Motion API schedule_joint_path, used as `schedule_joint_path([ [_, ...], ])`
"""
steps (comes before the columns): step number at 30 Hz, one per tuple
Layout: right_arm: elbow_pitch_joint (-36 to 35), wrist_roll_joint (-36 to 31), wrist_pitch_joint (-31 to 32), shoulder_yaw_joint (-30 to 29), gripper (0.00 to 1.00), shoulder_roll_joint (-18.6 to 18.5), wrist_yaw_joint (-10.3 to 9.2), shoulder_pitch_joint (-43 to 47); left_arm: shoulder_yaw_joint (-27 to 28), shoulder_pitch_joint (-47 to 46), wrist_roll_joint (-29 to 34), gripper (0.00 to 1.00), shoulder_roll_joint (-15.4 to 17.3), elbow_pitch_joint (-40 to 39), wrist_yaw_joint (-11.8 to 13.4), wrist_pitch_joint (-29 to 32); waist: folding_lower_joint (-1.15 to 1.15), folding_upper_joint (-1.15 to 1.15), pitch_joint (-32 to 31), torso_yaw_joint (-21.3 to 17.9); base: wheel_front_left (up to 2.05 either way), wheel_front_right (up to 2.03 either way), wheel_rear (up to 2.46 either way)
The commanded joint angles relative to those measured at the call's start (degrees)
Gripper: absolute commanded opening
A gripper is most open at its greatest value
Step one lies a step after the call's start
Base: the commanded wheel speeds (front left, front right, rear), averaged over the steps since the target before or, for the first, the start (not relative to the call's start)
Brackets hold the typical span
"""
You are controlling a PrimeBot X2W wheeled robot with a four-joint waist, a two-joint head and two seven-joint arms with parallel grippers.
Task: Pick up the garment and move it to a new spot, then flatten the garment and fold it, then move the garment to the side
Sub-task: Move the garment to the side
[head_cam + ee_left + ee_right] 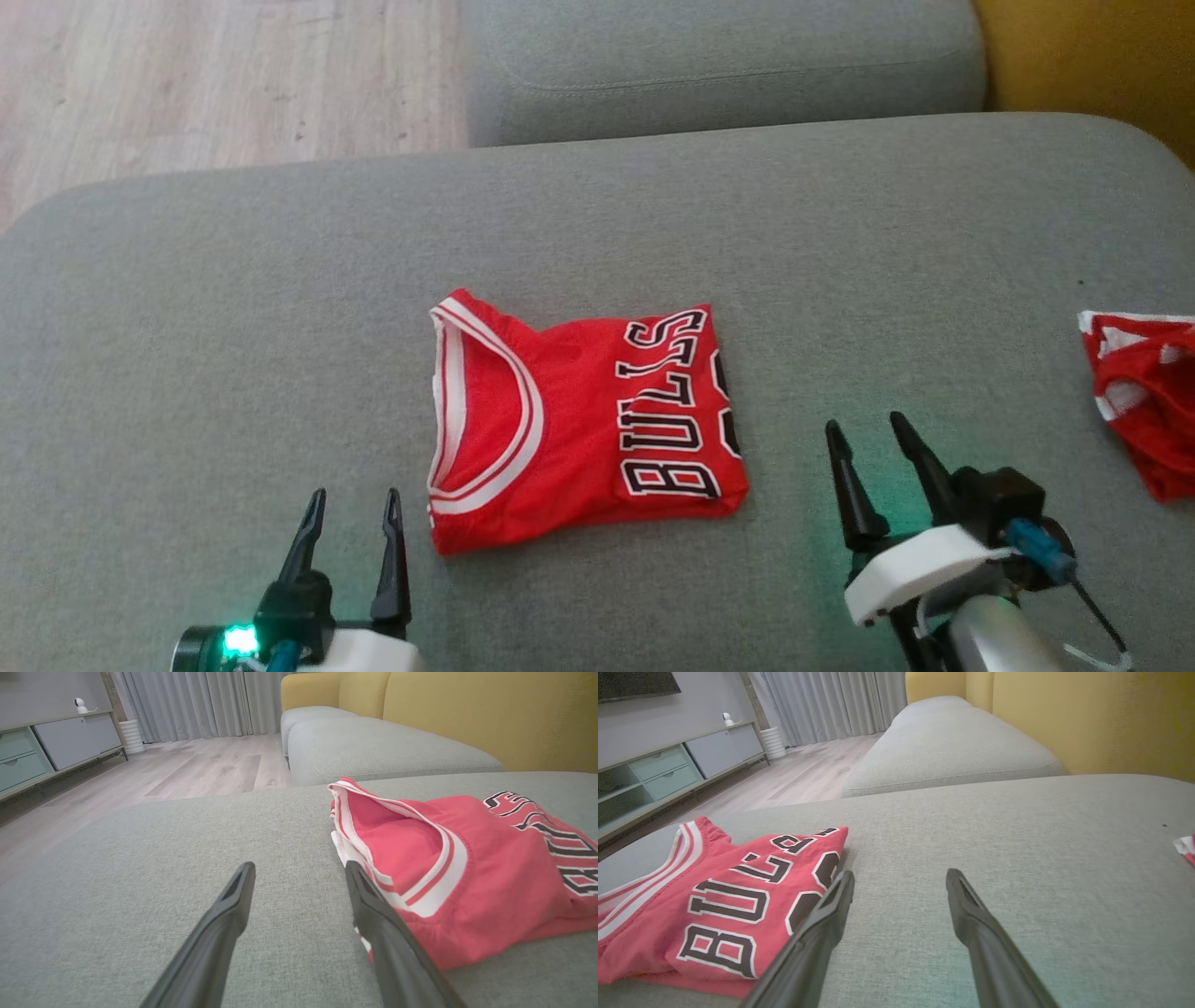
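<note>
Nearest, at the bottom of the head view, the left pincer (356, 495) and the right pincer (864, 422) both stand spread and empty. Their long, dark, tapered fingers point away over the grey sofa seat (187, 327). Between them and a little farther off lies the red basketball jersey (579, 420), in the middle of the seat. The left pincer is just beside its near left corner and the right pincer is near its right edge.

The jersey lies as a compact, roughly square packet with its layers stacked, so the picking up, flattening and folding look done. What seems left is carrying it to the side. A second red-and-white garment (1144, 401) lies crumpled at the far right of the seat.

The jersey looks thin and smooth, with soft, slightly puffed fold edges. Striped white-and-red trim runs round a curved opening, and black letters outlined in white read "BULLS". The seat is a coarse woven cloth with rounded edges.
</note>
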Motion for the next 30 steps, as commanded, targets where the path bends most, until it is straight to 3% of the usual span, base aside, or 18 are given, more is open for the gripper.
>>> schedule_joint_path([
  [1, -1.78, 0.15, -0.62, 1.86, 1.00, 0.25, -0.05, -2.25, 1.43, -1.18, 0.60, 1.00, 0.13, -1.82, 0.02, -0.55, 0.00, 0.00, 0.26, 0.57, 0.00, 0.00, 0.00],
  [8, 3.44, 2.87, -0.61, 7.08, 1.00, 0.26, -0.05, -8.31, -0.11, -2.50, -0.20, 1.00, 0.12, -1.69, -0.15, -0.55, 0.00, 0.00, 2.73, 4.53, 0.00, 0.00, 0.00],
  [18, 21.22, 3.47, 4.74, 9.38, 1.00, 0.26, -0.05, -16.59, -1.11, -3.65, 0.38, 1.00, 0.11, -0.58, -0.35, -0.55, 0.00, 0.00, 5.19, 10.74, 0.00, 0.00, 0.00],
  [19, 23.09, 3.21, 5.57, 9.13, 0.55, 0.26, -0.05, -16.95, -1.06, -3.58, 0.39, 1.00, 0.11, -0.55, -0.37, -0.55, 0.00, 0.00, 5.22, 10.91, 0.00, 0.00, 0.00],
  [20, 24.41, 3.38, 5.67, 8.71, 0.04, 0.26, -0.05, -17.27, -1.05, -3.52, 0.39, 1.00, 0.11, -0.53, -0.38, -0.55, 0.00, 0.00, 5.22, 11.00, 0.00, 0.00, 0.00],
  [22, 26.09, 3.46, 4.74, 8.58, 0.00, 0.26, -0.05, -17.79, -0.74, -3.19, 0.28, 1.00, 0.11, -0.57, -0.19, -0.55, 0.00, 0.00, 4.93, 10.51, 0.00, 0.00, 0.00],
  [29, 28.27, 5.54, 0.29, 6.80, 0.00, 0.26, -0.05, -18.64, 0.02, -1.88, 0.09, 1.00, 0.11, -0.84, -0.76, -0.55, 0.00, 0.00, 2.56, 0.90, 0.00, 0.00, 0.00],
  [30, 28.27, 5.54, 0.29, 6.80, 0.00, 0.26, -0.05, -18.64, 0.02, -1.88, 0.09, 1.00, 0.11, -0.84, -0.76, -0.55, 0.00, 0.00, 2.56, 0.90, 0.00, 0.00, 0.00],
])
